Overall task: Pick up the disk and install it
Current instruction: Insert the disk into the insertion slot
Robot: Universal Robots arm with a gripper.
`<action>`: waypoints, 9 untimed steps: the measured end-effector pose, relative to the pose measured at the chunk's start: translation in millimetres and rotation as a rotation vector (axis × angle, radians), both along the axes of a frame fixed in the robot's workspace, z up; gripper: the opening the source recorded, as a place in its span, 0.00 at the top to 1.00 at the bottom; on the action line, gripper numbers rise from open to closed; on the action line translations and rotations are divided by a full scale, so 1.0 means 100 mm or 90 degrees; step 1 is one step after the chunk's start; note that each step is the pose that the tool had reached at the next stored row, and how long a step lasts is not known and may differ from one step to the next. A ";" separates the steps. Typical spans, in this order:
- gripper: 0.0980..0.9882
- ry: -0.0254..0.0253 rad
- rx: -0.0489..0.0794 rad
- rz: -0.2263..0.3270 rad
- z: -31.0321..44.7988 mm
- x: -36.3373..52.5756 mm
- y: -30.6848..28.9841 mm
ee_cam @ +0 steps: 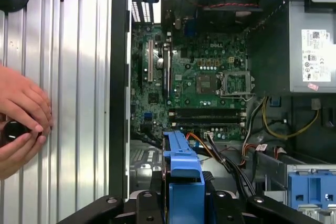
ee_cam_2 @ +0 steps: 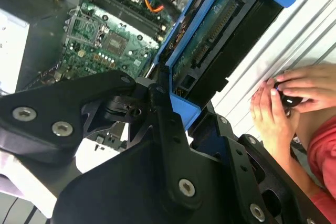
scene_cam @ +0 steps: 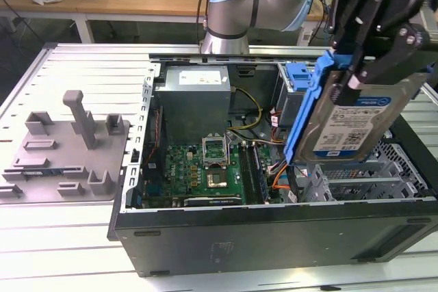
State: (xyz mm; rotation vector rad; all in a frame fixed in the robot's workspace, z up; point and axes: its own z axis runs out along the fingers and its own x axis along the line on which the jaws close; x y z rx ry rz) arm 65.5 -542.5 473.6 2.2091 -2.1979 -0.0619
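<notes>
My gripper (scene_cam: 354, 73) is shut on the disk (scene_cam: 356, 124), a silver hard drive with a white-and-blue label in a blue carrier bracket. The disk hangs tilted above the open computer case (scene_cam: 274, 237), over the drive cage (scene_cam: 383, 172) at the exterior view's right, and touches nothing below it. In the second wrist view the gripper (ee_cam_2: 176, 100) clamps the blue bracket and the disk's (ee_cam_2: 210, 45) green circuit side shows. In the first wrist view the disk (ee_cam: 181, 174) shows edge-on between the black fingers (ee_cam: 144, 208), with the motherboard (ee_cam: 205, 82) beyond it.
Inside the case are a grey power supply (scene_cam: 195, 100), loose cables (scene_cam: 250, 124) and a blue latch part (scene_cam: 299, 76). A grey fixture plate (scene_cam: 65, 148) lies at the exterior view's left. A person's hands (ee_cam: 21, 119) rest on the ribbed table (scene_cam: 82, 66) beside the case, also seen as hands (ee_cam_2: 286, 98).
</notes>
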 end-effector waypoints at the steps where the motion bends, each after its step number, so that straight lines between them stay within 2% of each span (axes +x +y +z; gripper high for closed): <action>1: 0.70 0.0000 0.000 0.000 -0.006 0.057 -0.001; 4: 0.70 0.0000 0.000 0.000 -0.015 0.170 -0.001; 9: 0.70 0.0000 0.000 0.000 -0.041 0.432 -0.002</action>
